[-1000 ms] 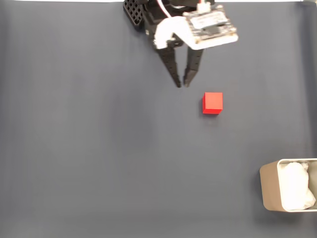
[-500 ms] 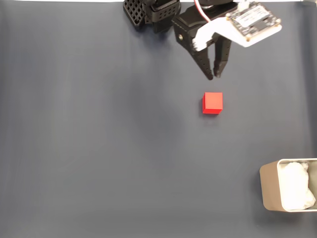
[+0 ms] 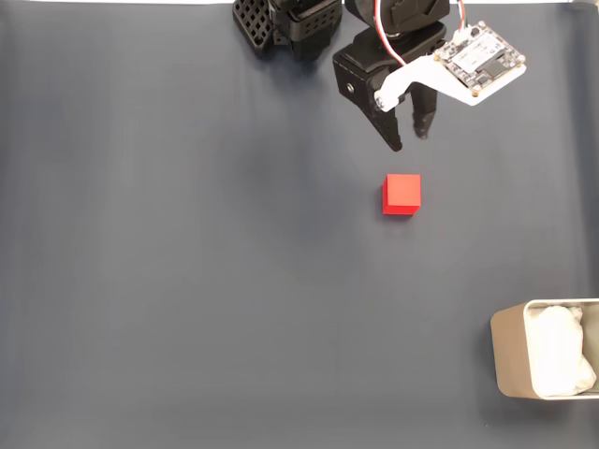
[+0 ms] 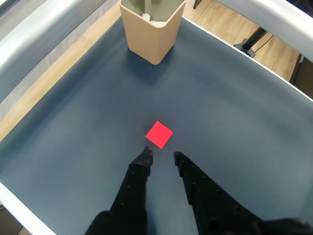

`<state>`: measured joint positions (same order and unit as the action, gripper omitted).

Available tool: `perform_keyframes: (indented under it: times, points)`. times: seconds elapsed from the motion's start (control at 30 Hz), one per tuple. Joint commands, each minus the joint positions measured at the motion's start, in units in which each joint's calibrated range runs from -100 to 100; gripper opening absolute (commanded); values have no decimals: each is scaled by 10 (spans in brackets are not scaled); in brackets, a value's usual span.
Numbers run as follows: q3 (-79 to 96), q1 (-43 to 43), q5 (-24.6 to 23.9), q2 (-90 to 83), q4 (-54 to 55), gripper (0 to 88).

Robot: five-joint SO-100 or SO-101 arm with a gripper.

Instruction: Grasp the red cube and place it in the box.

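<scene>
Since the earlier frames the gripper (image 3: 409, 137) has been swung from the cube's 10 o'clock side to its 12 o'clock, and its jaws have been parted a little wider; nothing is held between them. The red cube (image 3: 401, 195) has not been shifted on the dark mat (image 3: 187, 281). In the fixed view its faces are squared to the picture edges; no long axis can be told. In the wrist view it (image 4: 159, 134) is seen as a diamond just ahead of the fingertips (image 4: 145, 155), apart from them. The box (image 3: 510, 355) is seen at 5 o'clock from the cube, well apart, upright, with white padding (image 3: 560, 351) inside.
</scene>
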<state>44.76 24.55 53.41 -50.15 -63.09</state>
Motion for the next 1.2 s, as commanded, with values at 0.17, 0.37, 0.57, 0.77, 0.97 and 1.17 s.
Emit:
perform_keyframes:
  times: [0.17, 0.37, 0.57, 0.77, 0.97, 1.17]
  points:
    - [38, 2, -6, -22, 37, 182]
    - [77, -3, -1, -30, 69, 224]
    - [99, -4, -3, -5, 101, 248]
    - [123, -10, -6, 21, 133, 257]
    - [145, -15, -4, 43, 176, 267]
    - [157, -16, -6, 67, 201, 276]
